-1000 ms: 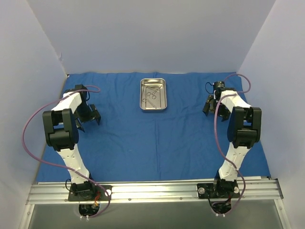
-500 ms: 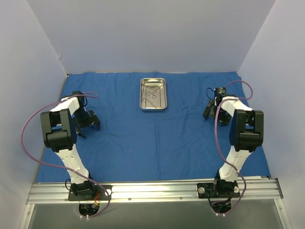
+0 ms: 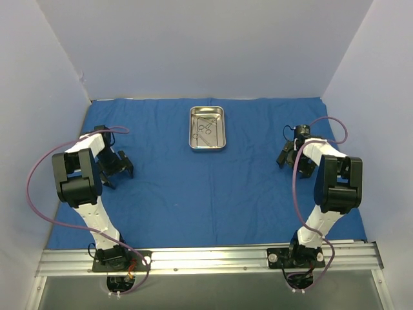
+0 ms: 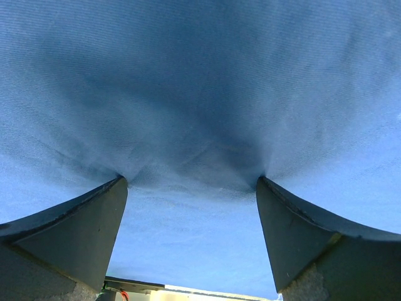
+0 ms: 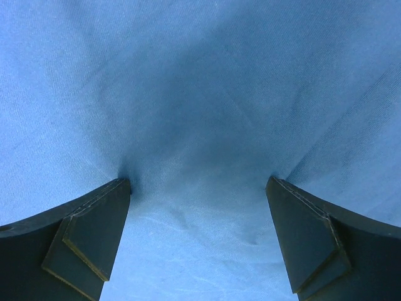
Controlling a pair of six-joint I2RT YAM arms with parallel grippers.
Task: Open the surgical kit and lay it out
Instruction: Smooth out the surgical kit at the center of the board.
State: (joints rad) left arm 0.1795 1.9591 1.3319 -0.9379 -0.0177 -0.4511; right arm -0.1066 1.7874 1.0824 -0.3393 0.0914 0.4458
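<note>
Top external view is showing me the blue cloth wrap (image 3: 213, 194) lying opened out flat over the bench. Its far edge is running along the foot of the back wall (image 3: 206, 45), its side edges are reaching close to the two side walls, and its near edge is stopping just short of the metal rail (image 3: 206, 258) that is carrying the arm bases. The steel tray (image 3: 218, 142) is sitting on the cloth near the far edge, about midway between the sides, with its long side pointing away from me. The thin instruments (image 3: 205, 127) are lying inside it; I cannot tell how many from here.

The left gripper (image 3: 119, 170) is sitting low near the cloth's left edge and the right gripper (image 3: 284, 157) low near its right edge, both well apart from the tray. A broad stretch of flat cloth is lying between the two arms and between the tray and the rail, and that is where I am seeing room to move.

Left wrist view is showing me its jaws spread wide, with both fingertips (image 4: 106, 213) pressing on the cloth, which is puckering at each tip and lying in shadow between them. Right wrist view is showing much the same: jaws wide, fingertips (image 5: 103, 216) touching the cloth, faint creases running between them.
</note>
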